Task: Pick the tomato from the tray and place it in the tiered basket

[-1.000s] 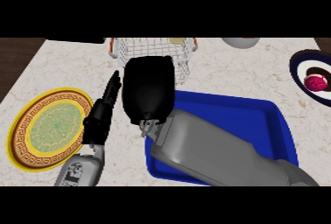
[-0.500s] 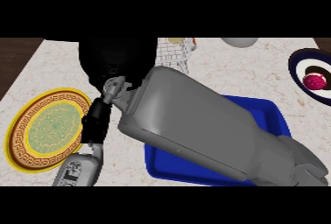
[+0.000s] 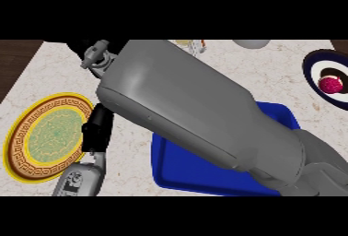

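A: In the head view we see the robot's right grey forearm (image 3: 197, 110) crossing the counter on a diagonal, from the lower right to the upper left. It covers much of the square blue plastic tray (image 3: 183, 175). What of the right hand (image 3: 80, 46)?

B: Only a black sliver of it shows at the upper left, by the wrist joint. We cannot tell whether its fingers are spread or curled, nor whether they hold anything.

A: And the tomato?

B: We cannot find it; the visible part of the tray shows bare blue, and the forearm hides the rest. Of the tiered wire basket (image 3: 194, 44) we see only a small part at the top, just beyond the forearm.

A: The left hand (image 3: 97, 131) shows beside the tray's left edge, black, fingers pointing up the view and straight, holding nothing. Just left of it lies the round plate with a yellow patterned rim and green centre (image 3: 48, 136).

B: At the right edge we note a dark blue bowl with a white rim (image 3: 325, 69) holding a round red fruit (image 3: 331, 85), well apart from the tray.
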You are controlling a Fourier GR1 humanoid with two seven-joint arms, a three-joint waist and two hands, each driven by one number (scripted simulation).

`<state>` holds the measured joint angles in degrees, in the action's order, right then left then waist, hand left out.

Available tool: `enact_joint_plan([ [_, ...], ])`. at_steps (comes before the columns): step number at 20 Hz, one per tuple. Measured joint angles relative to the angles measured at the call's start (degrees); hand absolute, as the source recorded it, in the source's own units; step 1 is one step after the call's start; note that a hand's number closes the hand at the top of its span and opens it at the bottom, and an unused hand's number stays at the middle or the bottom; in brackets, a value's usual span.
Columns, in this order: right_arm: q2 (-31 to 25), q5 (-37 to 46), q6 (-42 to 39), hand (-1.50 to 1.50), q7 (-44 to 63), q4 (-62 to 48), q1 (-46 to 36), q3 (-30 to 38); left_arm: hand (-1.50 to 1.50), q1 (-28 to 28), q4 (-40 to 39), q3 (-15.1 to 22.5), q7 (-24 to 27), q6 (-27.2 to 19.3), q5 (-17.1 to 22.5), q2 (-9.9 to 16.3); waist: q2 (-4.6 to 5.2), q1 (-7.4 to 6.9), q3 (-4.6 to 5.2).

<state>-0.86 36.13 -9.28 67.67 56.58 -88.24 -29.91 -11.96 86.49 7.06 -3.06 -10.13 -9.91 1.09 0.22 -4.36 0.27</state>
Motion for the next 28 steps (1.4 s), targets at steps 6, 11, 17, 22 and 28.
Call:
enact_joint_plan([
  [6,0.2,0.25,2.81,1.5,-3.07,-11.27,-4.25,0.41,0.0,0.51,0.63,-0.3,0.12,0.32,0.36,0.22,0.25,0.54,-0.04],
  [11,0.42,1.45,4.93,1.5,-5.7,-19.22,-5.38,0.47,0.0,1.41,0.37,-1.19,1.37,0.49,0.9,0.56,0.36,1.28,-0.09],
  [17,0.42,-0.52,12.46,-1.5,-6.73,-24.18,-3.57,4.73,0.0,2.08,0.73,-1.05,1.94,0.58,0.76,0.61,0.52,1.23,-0.14],
  [22,0.47,-3.47,20.23,-1.5,-8.86,-25.0,-1.3,7.58,0.0,1.32,0.91,-0.88,0.99,0.56,0.52,0.45,0.53,1.1,-0.16],
  [28,-0.34,-2.94,31.63,-1.5,-10.5,-23.59,-0.82,11.97,0.0,2.74,2.13,-0.84,0.19,-0.25,0.17,0.14,0.04,2.51,-0.22],
])
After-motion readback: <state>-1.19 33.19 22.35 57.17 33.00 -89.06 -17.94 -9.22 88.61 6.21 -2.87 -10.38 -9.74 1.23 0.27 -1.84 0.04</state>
